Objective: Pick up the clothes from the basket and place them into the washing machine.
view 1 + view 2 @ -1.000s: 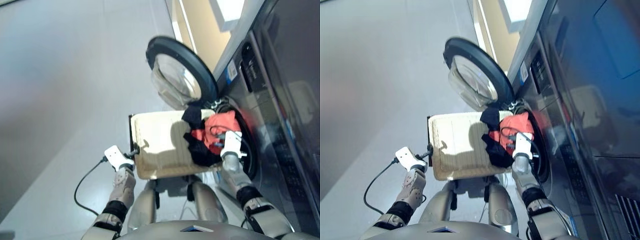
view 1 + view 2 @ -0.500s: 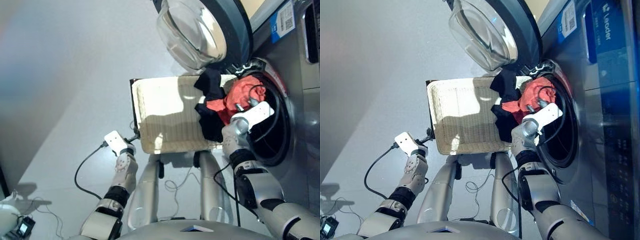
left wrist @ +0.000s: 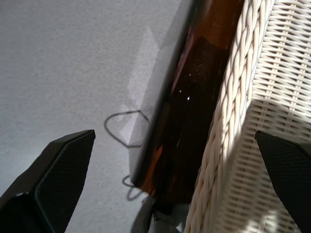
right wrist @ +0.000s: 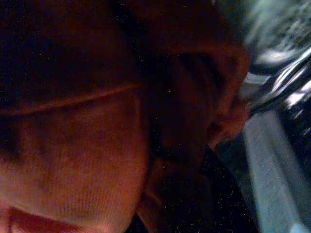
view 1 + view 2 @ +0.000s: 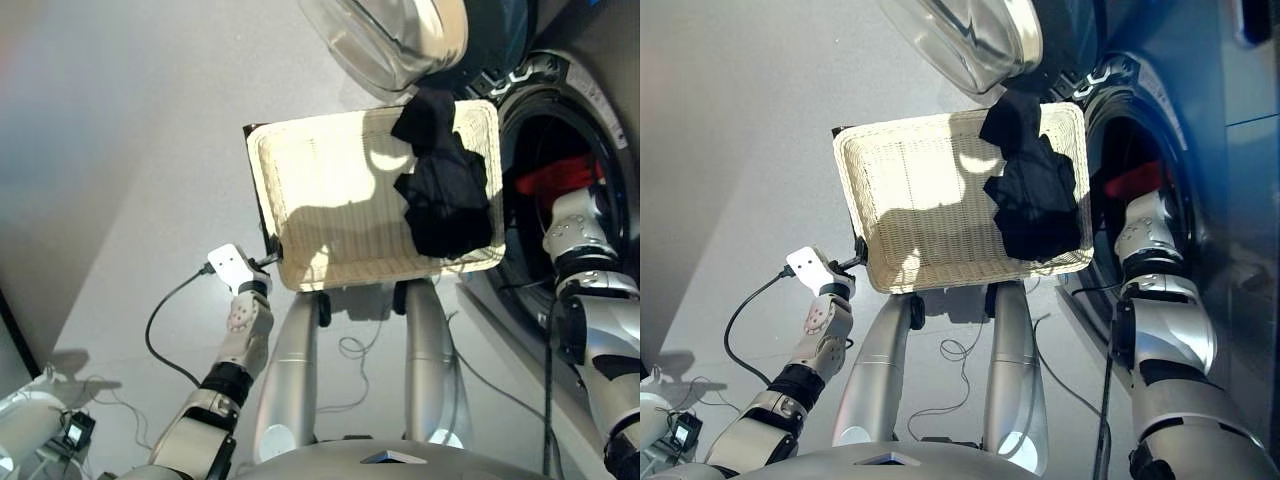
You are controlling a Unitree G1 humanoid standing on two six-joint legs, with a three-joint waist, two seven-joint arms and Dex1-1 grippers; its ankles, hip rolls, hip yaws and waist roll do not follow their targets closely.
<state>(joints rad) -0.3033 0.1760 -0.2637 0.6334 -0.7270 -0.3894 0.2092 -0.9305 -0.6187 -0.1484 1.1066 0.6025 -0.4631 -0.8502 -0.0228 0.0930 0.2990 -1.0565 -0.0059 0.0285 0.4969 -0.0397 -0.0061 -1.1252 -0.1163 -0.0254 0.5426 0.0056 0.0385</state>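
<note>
Pale grey floor fills the left and upper left of the head views, with the washing machine [image 5: 590, 110] standing dark along the right edge, its round glass door [image 5: 400, 35] swung open at the top.

Inside the drum, at right of centre, the orange-red garment [image 5: 555, 178] shows as a red fold past the door ring; the right wrist view is filled with its ribbed red cloth pressed close. The right gripper [image 5: 580, 205] reaches into that opening beside it. Whether its fingers are apart or together I cannot tell, since cloth hides them.

Just left of the drum, the basket [image 5: 320, 200] sits at centre frame on a dark stand. A black garment [image 5: 440, 190] lies crumpled along its right side, one end draped over the upper rim toward the door. No navy piece is clearly told apart from it.

At lower left, the left gripper [image 3: 170, 184] hovers by the basket's near left corner with fingers spread wide, holding nothing.

The black cloth looks light, limp and easily snagged on wicker. A pinch on the raised bunch near its middle would probably lift most of it at once; a grip on an edge would likely leave it trailing over the rim.
</note>
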